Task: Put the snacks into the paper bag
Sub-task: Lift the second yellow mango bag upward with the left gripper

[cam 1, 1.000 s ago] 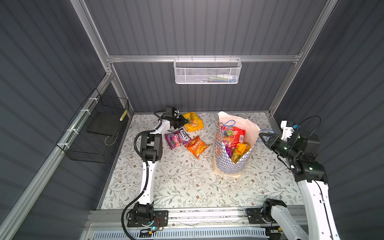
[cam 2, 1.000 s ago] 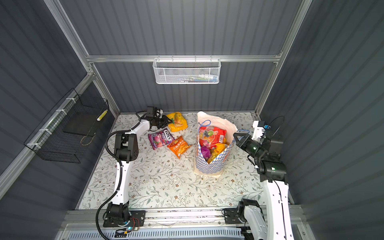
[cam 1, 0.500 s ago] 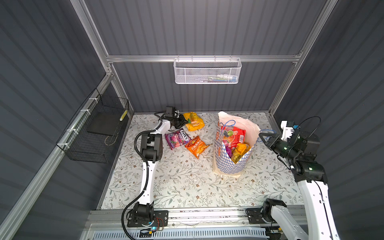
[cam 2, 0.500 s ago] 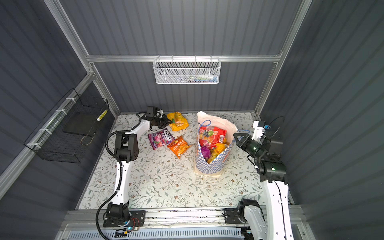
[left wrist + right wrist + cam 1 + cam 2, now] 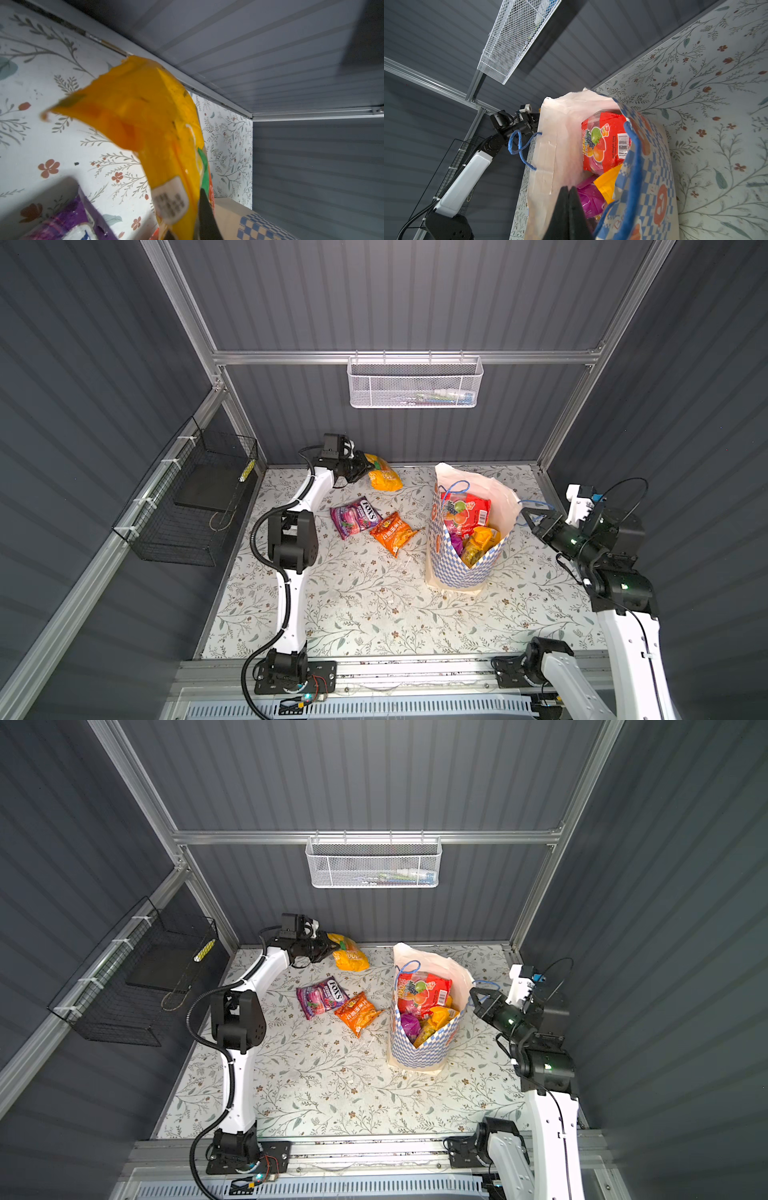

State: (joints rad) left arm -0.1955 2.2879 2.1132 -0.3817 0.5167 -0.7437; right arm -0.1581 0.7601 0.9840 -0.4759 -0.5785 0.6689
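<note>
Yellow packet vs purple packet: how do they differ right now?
Grip: the yellow packet is pinched at one end by the left end effector; the purple packet is untouched.
Pose: the yellow packet is bent in the grip; the purple packet lies flat on the table.
Place: the yellow packet is near the back wall; the purple packet is nearer the middle.
Both are outside the paper bag.

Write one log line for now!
left end effector: shut on yellow packet | right end effector: shut on paper bag rim | outside: purple packet, orange packet

upright paper bag (image 5: 457, 572), packets (image 5: 467, 510) inside; purple packet (image 5: 355, 517), orange packet (image 5: 392, 533), yellow packet (image 5: 384, 475) outside
</note>
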